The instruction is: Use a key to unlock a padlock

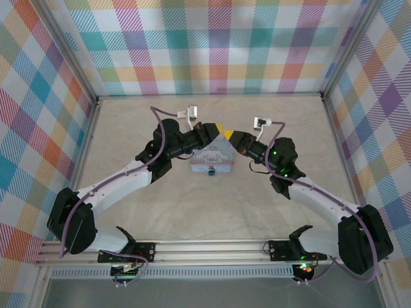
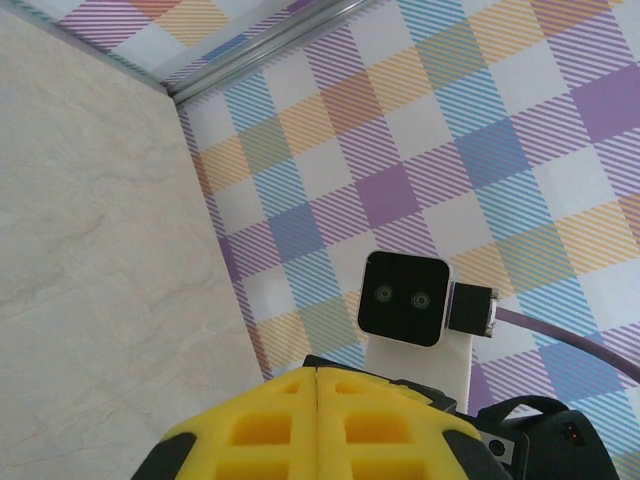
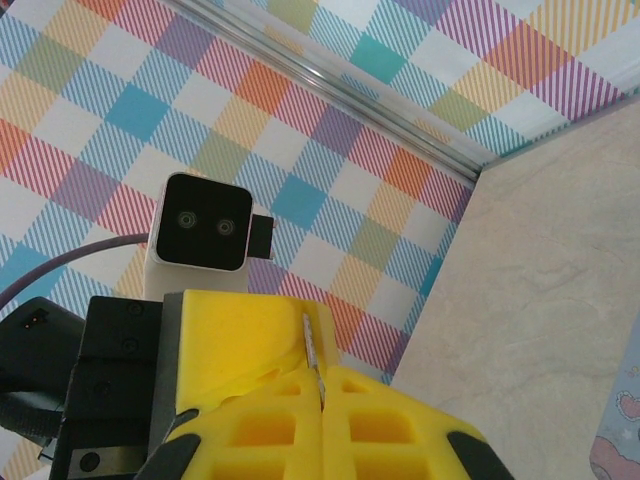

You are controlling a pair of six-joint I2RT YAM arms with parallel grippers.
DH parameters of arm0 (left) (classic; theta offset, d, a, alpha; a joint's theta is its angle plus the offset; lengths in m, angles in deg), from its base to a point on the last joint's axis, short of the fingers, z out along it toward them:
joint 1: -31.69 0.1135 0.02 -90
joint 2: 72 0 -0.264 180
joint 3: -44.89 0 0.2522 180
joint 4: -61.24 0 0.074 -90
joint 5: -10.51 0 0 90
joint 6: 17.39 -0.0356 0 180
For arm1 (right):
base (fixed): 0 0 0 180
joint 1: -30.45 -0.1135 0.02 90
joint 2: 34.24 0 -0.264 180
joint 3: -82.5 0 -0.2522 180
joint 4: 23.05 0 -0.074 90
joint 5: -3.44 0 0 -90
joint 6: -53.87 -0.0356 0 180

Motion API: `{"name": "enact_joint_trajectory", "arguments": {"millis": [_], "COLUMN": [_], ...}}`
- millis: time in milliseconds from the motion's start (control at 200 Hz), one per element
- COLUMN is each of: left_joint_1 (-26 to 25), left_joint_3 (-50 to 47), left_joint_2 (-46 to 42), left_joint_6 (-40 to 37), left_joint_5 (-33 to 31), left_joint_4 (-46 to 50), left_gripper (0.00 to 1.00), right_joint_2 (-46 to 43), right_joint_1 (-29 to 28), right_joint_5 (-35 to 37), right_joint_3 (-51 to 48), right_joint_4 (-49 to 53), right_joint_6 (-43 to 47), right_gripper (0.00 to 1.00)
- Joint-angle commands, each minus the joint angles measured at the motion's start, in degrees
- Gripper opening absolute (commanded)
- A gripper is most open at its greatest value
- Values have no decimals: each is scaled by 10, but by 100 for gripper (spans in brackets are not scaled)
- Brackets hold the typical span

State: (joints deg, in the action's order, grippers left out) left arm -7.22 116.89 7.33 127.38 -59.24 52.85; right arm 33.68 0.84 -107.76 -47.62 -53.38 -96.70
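Pinching one sliver [image 3: 312,345], perhaps a key, right fingers [image 3: 390,425]; left fingers [image 2: 255,432] closed; one padlock [image 1: 210,171].

Bright, even, diffuse light fills every view. Faint, soft shadows lie on the pale surface [image 1: 212,212]. Focus is crisp.

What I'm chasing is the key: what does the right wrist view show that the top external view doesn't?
Right wrist view: what looks like the key, a thin metal strip pinched in the right gripper's shut yellow jaws. Top external view: the padlock on the front of the pale-blue box. Both: that box (just a corner at the wrist view's edge), the table and the plaid walls.
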Motion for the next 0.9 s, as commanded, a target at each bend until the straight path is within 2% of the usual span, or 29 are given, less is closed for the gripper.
{"name": "enact_joint_trajectory", "arguments": {"millis": [0, 25, 140, 210, 255, 320, 490, 575, 695, 895], "left_joint_1": [3, 7, 26, 37, 41, 44, 51, 57, 61, 79], "left_joint_3": [-15, -19, -37, -44, -47, -44, -23, -16, -9, 4], "left_joint_2": [-29, -33, -62, -83, -99, -115, -105, -71, -16, 73], "left_joint_6": [1, 1, -10, -29, -45, -75, -133, -144, -147, -154], "left_joint_5": [-3, -4, -12, -24, -41, -84, -170, -184, -197, -188], "left_joint_4": [12, 17, 55, 106, 144, 224, 395, 431, 427, 332], "left_gripper": [33, 39, 54, 64, 67, 81, 85, 87, 91, 93], "right_joint_2": [-18, -22, -52, -73, -89, -108, -137, -133, -111, -79], "right_joint_1": [-2, -2, 6, 13, 19, 28, 30, 30, 30, 30], "right_joint_5": [-5, -4, -3, -1, 3, 11, 83, 117, 138, 162], "right_joint_3": [7, 6, 2, 0, -1, 1, 28, 32, 28, 9], "right_joint_4": [5, 16, 72, 120, 157, 216, 403, 457, 484, 477], "right_joint_6": [25, 30, 57, 75, 89, 118, 223, 258, 281, 288], "right_gripper": [0, 0, 0, 0, 0, 0, 0, 0, 0, 0]}}
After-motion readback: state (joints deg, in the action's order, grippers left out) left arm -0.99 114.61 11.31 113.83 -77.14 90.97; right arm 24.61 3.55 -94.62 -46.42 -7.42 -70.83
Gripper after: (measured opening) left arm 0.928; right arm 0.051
